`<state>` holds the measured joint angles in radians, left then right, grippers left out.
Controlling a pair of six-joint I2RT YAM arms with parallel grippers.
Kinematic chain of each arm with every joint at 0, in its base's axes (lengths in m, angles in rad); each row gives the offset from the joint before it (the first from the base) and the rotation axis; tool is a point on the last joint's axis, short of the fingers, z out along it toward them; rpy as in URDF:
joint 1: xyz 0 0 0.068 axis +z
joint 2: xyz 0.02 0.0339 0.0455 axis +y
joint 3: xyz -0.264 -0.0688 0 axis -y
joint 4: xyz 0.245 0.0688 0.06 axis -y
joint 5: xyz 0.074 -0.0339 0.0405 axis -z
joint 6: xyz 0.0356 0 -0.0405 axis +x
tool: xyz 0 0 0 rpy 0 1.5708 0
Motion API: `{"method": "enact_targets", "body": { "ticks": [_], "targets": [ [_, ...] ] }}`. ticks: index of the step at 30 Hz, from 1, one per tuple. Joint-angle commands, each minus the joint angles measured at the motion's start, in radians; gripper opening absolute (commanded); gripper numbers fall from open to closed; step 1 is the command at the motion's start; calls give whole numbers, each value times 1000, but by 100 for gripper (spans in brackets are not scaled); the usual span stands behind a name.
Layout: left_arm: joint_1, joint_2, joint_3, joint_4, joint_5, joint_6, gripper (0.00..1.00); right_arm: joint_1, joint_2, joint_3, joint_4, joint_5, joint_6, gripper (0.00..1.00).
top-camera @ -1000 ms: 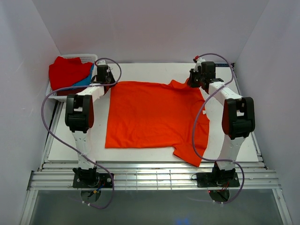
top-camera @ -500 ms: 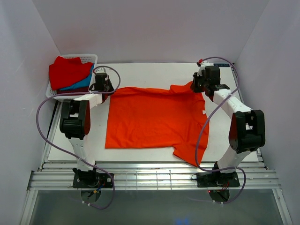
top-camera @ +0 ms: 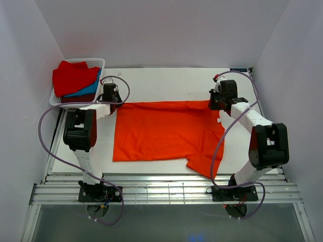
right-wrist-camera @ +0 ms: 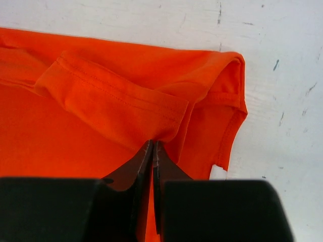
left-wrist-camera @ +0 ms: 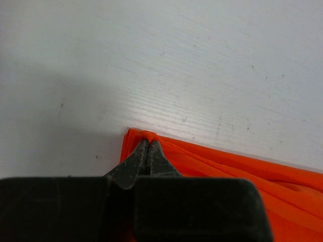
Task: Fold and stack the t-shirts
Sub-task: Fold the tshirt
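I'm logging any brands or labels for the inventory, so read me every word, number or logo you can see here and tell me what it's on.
No text can be read in any view.
orange t-shirt: plain, no print.
white tag at its edge: too small to show any lettering.
red t-shirt and blue t-shirt in the white basket: no print visible.

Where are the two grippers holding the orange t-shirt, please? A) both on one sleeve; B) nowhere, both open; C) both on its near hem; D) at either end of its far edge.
D: the left gripper and right gripper are each shut on opposite ends of the far edge of the orange t-shirt.
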<state>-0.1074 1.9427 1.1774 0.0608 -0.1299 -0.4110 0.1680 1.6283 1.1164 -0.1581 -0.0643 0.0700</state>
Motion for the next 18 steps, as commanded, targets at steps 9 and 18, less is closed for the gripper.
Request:
{"method": "enact_targets", "body": {
  "ticks": [9, 18],
  "targets": [
    [-38, -97, -42, -39, -95, 24, 13, 1, -70, -44, -61, 107, 13, 8],
    [-115, -208, -125, -56, -370, -35, 34, 1, -9, -46, -116, 162, 31, 8]
  ]
}}
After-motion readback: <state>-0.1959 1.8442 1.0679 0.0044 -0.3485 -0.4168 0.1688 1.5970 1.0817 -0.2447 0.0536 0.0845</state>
